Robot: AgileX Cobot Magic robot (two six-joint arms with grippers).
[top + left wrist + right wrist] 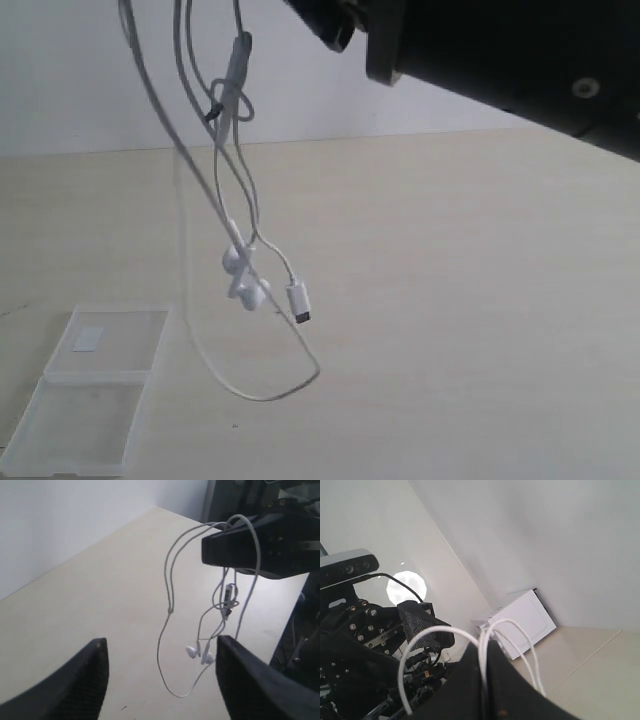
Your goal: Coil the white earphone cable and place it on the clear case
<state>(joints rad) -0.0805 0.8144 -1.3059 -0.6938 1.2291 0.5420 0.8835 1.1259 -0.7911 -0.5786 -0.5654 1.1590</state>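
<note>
above the surface point(450, 300), the right pincer point(483, 670) is pressed together on the white earphone cable point(236, 262), which hangs in loops with earbuds and plug dangling. the left pincer point(161, 647) is spread and holds nothing. the clear case point(90, 400) lies open on the surface near the cable.

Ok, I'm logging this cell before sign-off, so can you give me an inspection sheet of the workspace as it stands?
Surface: pale table, matte.
Job's things: white earphone cable hangs in loose loops from the right tool, not coiled; clear case lies open flat, nothing in it.
Clutter: nothing seen.
Tools: right tool shut on the cable; left tool open, holding nothing.
Cables: thin black lead on the left arm.
Surroundings: white wall; white box beside it.
</note>
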